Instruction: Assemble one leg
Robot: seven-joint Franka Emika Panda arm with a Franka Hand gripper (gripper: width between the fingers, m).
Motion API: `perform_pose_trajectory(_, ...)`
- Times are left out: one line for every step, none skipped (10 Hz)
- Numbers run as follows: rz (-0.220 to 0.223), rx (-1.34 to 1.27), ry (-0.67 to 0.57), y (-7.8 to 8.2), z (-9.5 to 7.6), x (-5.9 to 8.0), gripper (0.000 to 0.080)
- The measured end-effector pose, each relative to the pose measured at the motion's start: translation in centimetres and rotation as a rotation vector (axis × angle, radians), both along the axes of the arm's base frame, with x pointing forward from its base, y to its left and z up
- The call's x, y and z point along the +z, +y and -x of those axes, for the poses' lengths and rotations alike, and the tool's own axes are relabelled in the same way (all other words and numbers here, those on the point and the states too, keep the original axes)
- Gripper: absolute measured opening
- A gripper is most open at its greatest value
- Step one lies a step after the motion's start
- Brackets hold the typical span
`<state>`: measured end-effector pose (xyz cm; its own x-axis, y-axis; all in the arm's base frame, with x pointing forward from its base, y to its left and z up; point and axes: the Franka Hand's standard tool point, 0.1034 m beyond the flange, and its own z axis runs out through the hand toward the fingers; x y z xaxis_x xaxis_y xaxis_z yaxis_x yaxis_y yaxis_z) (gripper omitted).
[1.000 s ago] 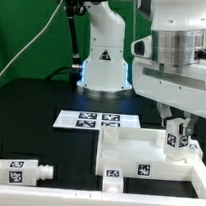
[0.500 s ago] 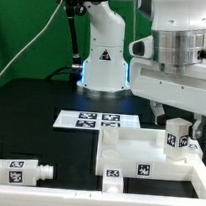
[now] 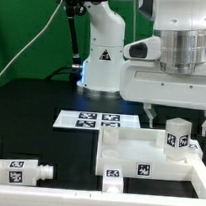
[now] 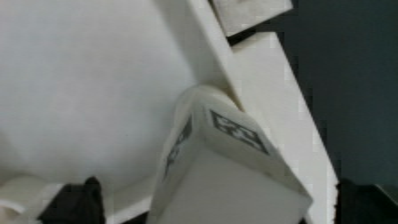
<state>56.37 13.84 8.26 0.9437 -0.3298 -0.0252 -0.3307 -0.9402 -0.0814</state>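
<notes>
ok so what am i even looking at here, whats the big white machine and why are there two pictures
The white machine is a robot arm. At its end is a gripper, a claw with two fingers, at the upper right of the exterior view. That picture comes from a camera off the arm. The blurry one comes from a camera on the wrist, close above the parts.

On the black table lie loose furniture parts: a large flat white square piece, a leg standing upright on it, and a second leg lying on its side toward the exterior view's left. The thin board with black-and-white squares is the marker board, which belongs to the rig, not the furniture.

The gripper hovers above the upright leg with its fingers apart, holding nothing.
</notes>
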Motion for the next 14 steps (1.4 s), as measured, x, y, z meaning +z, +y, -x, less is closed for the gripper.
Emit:
perform_pose_trajectory(0.006,0.058,-0.005,0.0,0.0,0.0,0.0649)
perform_pose_trajectory(0.045,0.174,-0.018,0.4,0.1,-0.1,0.0649)
perform_pose_trajectory(0.054,0.258,-0.024,0.7,0.3,-0.1,0.0649)
perform_pose_trajectory(0.063,0.331,-0.029,1.0,0.3,-0.1,0.0649)
perform_pose_trajectory(0.087,0.478,-0.038,1.1,0.2,0.0,0.0649)
perform_pose_trajectory(0.096,0.622,-0.040,1.0,0.1,0.1,0.0649)
perform_pose_trajectory(0.096,0.725,-0.038,0.6,-0.1,0.1,0.0649)
perform_pose_trajectory(0.098,0.799,-0.041,0.4,-0.4,0.0,0.0649)
perform_pose_trajectory(0.100,0.876,-0.045,0.3,-0.5,0.0,0.0649)
perform_pose_trajectory(0.101,0.920,-0.048,0.3,-0.6,0.0,0.0647)
perform_pose_trajectory(0.100,0.925,-0.048,0.3,-0.6,0.0,0.0647)
perform_pose_trajectory(0.100,0.923,-0.048,0.3,-0.6,0.0,0.0475)
perform_pose_trajectory(0.100,0.923,-0.048,0.3,-0.6,0.0,0.0337)
perform_pose_trajectory(0.100,0.922,-0.048,0.3,-0.6,0.0,0.0284)
